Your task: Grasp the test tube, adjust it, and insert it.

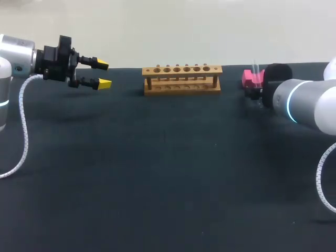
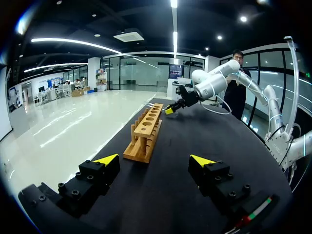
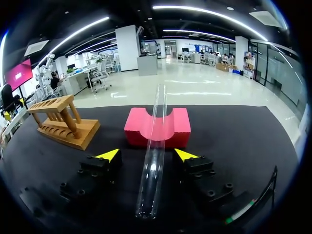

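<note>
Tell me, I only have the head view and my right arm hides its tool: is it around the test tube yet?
Observer: Around it, yes, but not gripping. In the right wrist view the test tube runs between the right tool's open fingers, with a gap on each side.
Operator: What is the tube resting on?
Observer: It lies in the groove on top of the pink block, just ahead of the tool.
Operator: Which end faces the tool?
Observer: The end that looks rounded and closed. It reaches back past the fingertips toward the wrist.
</note>
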`<act>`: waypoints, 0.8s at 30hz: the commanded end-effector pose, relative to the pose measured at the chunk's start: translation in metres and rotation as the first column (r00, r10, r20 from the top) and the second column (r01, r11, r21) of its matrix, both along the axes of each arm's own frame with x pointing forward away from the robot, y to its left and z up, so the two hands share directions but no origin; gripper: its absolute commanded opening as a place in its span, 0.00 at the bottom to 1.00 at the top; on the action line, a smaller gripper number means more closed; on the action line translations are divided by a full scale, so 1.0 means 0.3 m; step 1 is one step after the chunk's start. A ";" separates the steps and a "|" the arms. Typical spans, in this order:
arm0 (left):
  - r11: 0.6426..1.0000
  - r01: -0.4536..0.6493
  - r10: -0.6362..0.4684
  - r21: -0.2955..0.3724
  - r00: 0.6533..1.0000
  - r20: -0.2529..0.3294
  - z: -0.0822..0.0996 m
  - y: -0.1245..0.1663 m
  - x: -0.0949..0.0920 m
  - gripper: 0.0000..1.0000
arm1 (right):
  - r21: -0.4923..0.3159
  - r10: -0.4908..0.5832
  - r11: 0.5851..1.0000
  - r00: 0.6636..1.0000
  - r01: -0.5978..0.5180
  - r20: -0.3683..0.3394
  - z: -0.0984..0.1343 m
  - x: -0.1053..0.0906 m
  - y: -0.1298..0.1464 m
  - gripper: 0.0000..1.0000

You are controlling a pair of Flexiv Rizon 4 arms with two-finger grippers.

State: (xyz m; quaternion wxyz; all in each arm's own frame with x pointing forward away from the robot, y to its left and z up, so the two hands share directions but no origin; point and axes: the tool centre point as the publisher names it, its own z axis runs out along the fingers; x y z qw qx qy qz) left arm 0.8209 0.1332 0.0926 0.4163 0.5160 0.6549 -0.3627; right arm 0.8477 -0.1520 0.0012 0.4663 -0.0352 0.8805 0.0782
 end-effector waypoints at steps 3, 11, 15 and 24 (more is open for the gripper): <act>1.000 0.000 0.000 -0.002 1.000 0.003 -0.003 0.001 -0.001 1.00 | 0.199 0.205 0.931 0.889 -0.306 0.410 -0.025 0.010 -0.014 0.62; 1.000 0.000 0.000 -0.002 1.000 0.003 -0.003 0.001 -0.001 1.00 | 0.197 0.210 0.931 0.892 -0.307 0.399 -0.032 0.016 -0.014 0.49; 1.000 0.000 0.000 -0.002 1.000 0.003 -0.003 0.001 -0.001 1.00 | 0.198 0.211 0.931 0.894 -0.307 0.395 -0.035 0.017 -0.014 0.53; 1.000 0.000 0.000 -0.002 1.000 0.003 -0.003 0.001 -0.001 1.00 | 0.200 0.205 0.933 0.898 -0.299 0.390 -0.036 0.018 -0.015 0.22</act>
